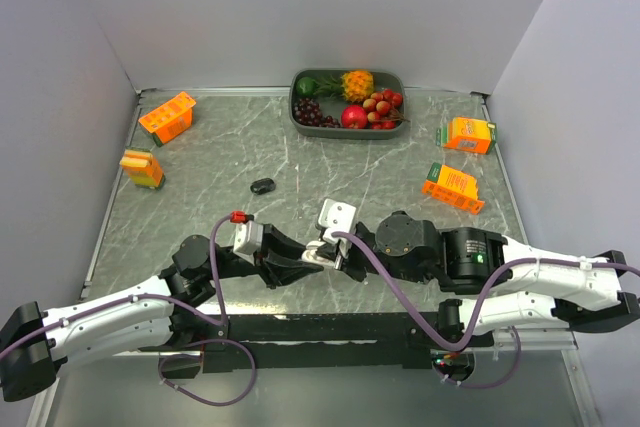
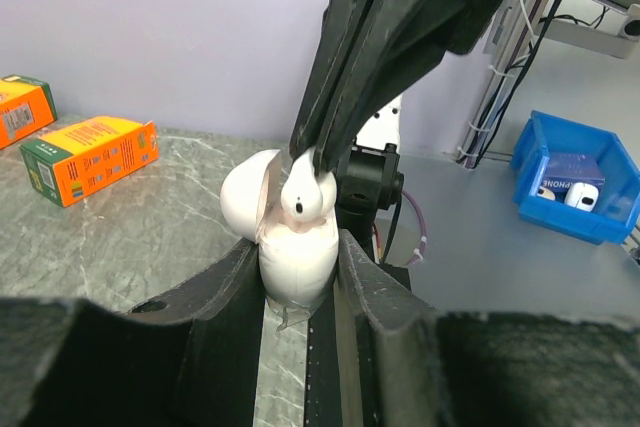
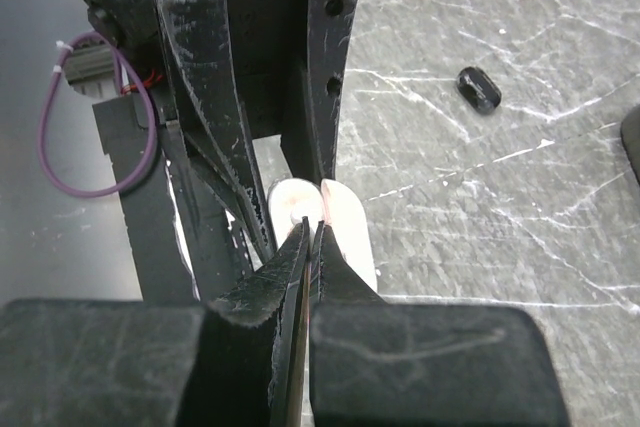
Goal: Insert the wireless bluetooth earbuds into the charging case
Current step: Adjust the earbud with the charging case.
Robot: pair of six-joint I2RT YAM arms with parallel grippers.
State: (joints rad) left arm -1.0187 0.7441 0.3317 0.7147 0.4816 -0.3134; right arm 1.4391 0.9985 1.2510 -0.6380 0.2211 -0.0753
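Clamping the white charging case (image 2: 295,265) upright, lid open, between the left fingers (image 2: 225,297) closed on its sides. Pinching one white earbud (image 2: 305,197) in the right fingers (image 3: 268,287), pressed nearly together, just at the open mouth of the case. With one black earbud (image 3: 478,89) case lying well apart on the tabletop (image 3: 520,247).

The white charging case (image 2: 295,265) stands upright with its lid (image 2: 243,192) swung open, clamped in the left pincer (image 2: 297,247), well nearer than the fruit tray (image 1: 297,117). A white earbud (image 2: 305,197) sits at its mouth, pinched by the right pincer (image 3: 312,232). A glossy black oval piece (image 1: 263,186) lies on the surface (image 1: 400,177) between tray and case.
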